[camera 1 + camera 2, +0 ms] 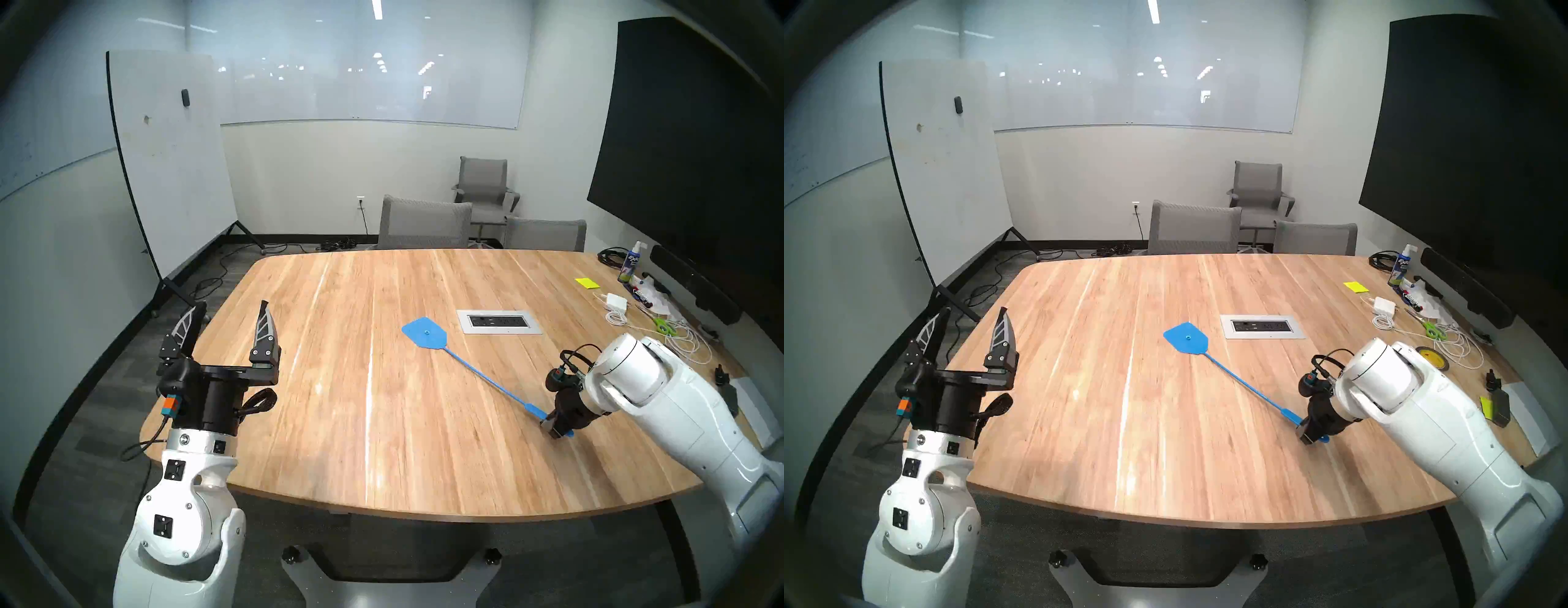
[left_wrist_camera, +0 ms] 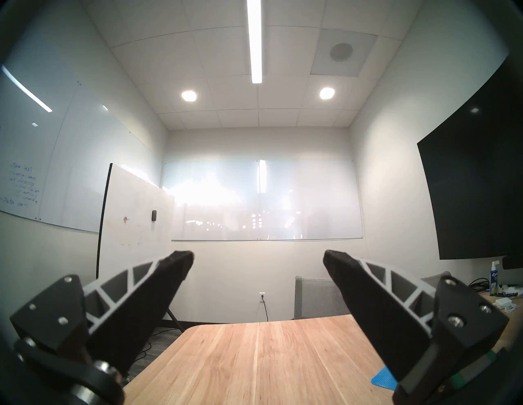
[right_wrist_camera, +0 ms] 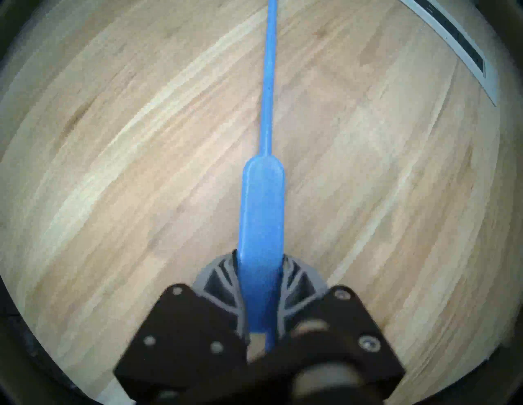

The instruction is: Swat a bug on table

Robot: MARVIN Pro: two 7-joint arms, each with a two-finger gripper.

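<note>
Right gripper (image 1: 556, 426) squeezes the blue fly swatter (image 1: 425, 333) handle over the table's (image 1: 339, 424) front right part; left gripper (image 1: 229, 322) gapes wide, empty.

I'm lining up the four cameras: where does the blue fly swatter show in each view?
Head left: blue fly swatter centre, left of the outlet panel.
Head right: centre, left of the panel.
Left wrist: head corner, bottom right.
Right wrist: handle, centre; panel top right.
</note>
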